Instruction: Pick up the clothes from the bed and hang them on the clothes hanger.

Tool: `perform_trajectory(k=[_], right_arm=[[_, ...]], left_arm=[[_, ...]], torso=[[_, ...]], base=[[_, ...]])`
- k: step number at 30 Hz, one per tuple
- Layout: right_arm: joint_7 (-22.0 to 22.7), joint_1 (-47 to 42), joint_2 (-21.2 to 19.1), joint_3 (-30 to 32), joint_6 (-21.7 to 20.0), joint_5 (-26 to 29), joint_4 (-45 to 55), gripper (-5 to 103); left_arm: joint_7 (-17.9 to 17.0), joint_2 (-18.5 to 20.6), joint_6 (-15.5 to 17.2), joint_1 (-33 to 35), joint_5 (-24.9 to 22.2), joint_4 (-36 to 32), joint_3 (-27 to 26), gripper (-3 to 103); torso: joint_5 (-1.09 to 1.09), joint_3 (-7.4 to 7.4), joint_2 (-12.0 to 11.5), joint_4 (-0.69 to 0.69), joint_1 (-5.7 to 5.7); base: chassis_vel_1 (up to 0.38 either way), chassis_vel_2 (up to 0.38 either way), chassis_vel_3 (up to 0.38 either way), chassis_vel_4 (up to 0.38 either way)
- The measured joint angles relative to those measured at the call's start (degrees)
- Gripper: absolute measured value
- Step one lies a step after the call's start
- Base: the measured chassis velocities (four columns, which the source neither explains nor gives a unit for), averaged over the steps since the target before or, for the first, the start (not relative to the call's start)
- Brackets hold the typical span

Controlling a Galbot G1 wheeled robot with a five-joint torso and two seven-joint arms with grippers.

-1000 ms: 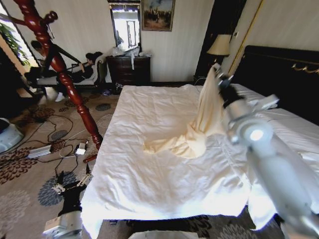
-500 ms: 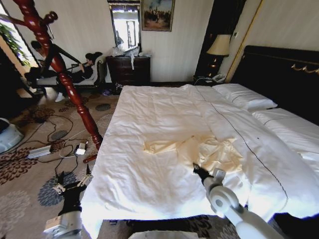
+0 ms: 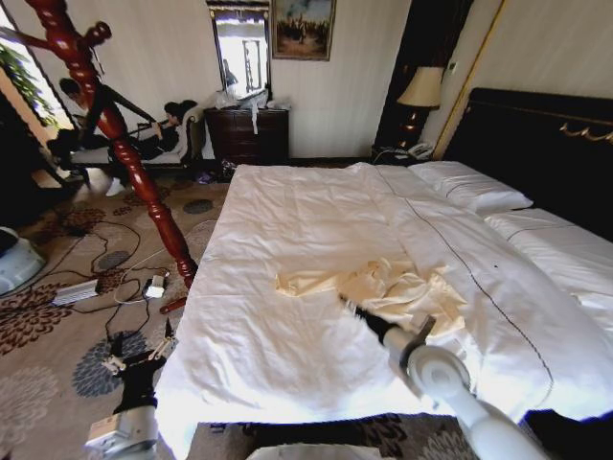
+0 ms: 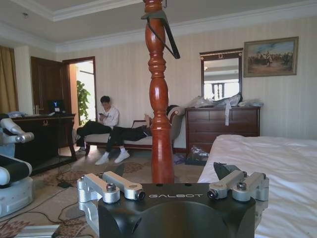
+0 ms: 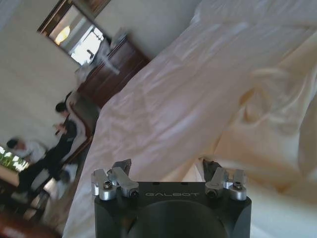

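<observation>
The clothes (image 3: 383, 286), a pale cream-yellow garment, lie crumpled on the white bed (image 3: 287, 220) near its middle, one sleeve stretched toward the left. My right gripper (image 3: 347, 305) is low over the duvet at the garment's near edge. The right wrist view shows that gripper (image 5: 167, 168) open and empty, with the clothes (image 5: 267, 134) just ahead of its fingers. The black clothes hanger (image 4: 157, 15) hangs at the top of a red wooden post (image 4: 159, 114). My left gripper (image 3: 139, 353) is parked low beside the bed, and my left gripper (image 4: 171, 171) stands open.
The red wooden post (image 3: 124, 153) stands on the patterned carpet left of the bed. Cables and a power strip (image 3: 75, 290) lie on the floor there. White pillows (image 3: 469, 187) and a dark headboard (image 3: 536, 144) are at the right. A dresser (image 3: 247, 134) stands at the far wall.
Two seconds ago the right gripper held the clothes lifted high. They have since dropped flat onto the bed, and the arm has come down low and reached left along the garment's near edge.
</observation>
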Motion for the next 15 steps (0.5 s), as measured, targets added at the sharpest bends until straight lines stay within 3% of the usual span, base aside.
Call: perform_trajectory(k=[5, 8, 11, 14, 15], right_arm=[[3.8, 7.3, 1.3, 2.3, 1.1, 2.6, -10.5, 96], [5.1, 9.2, 1.6, 2.8, 0.8, 2.8, -13.2, 99], [8.5, 9.4, 1.0, 3.7, -4.7, -2.7, -13.8, 100], [8.7, 7.7, -0.1, 4.0, -7.7, -5.2, -11.8, 100], [10.2, 5.7, -1.2, 4.0, -11.1, -6.3, -9.4, 100]], left_arm=[[-0.1, -0.1, 0.1, 0.0, 0.3, 0.0, -0.1, 100], [-0.1, -0.3, 0.1, 0.1, 0.7, 0.0, 0.0, 100], [-0.2, -0.4, 0.2, 0.2, 0.9, -0.1, -0.1, 100], [-0.2, -0.4, 0.2, 0.3, 1.0, -0.2, -0.2, 100], [-0.2, -0.4, 0.3, 0.4, 1.0, -0.3, -0.2, 100]], torso=[[0.01, 0.00, 0.0, 0.00, 0.01], [0.01, 0.00, 0.0, -0.01, 0.01], [0.01, 0.00, 0.0, 0.01, 0.01], [-0.01, 0.00, 0.0, -0.02, 0.01], [0.00, 0.00, 0.0, -0.03, 0.01]], base=[[0.000, 0.000, 0.000, 0.000], [0.000, 0.000, 0.000, 0.000], [0.000, 0.000, 0.000, 0.000], [0.000, 0.000, 0.000, 0.000], [0.000, 0.000, 0.000, 0.000]])
